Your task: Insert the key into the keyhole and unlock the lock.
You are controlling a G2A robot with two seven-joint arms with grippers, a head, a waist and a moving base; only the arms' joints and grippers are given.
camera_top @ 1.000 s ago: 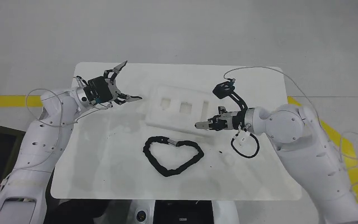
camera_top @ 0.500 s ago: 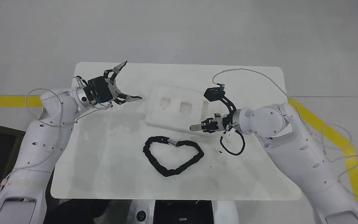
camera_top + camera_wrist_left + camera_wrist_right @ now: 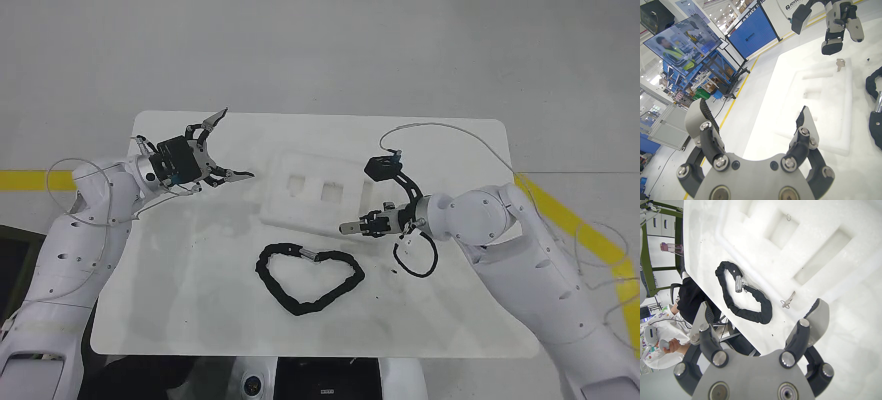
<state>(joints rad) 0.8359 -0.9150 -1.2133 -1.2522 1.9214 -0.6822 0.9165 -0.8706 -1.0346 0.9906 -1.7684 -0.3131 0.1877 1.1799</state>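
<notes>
The right gripper (image 3: 348, 228), fingers spread, has swung in across the table over the past second, reaching the near edge of the foam tray (image 3: 285, 205) beside the key (image 3: 788, 300). The move came in the first half-second.

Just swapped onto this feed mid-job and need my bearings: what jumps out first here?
The black chain lock lying in a loop on the white table, in front of the foam tray. Next the small key on the tray's edge toward the lock, with the open right gripper close to it; the left gripper hangs open over the table's far left.
</notes>
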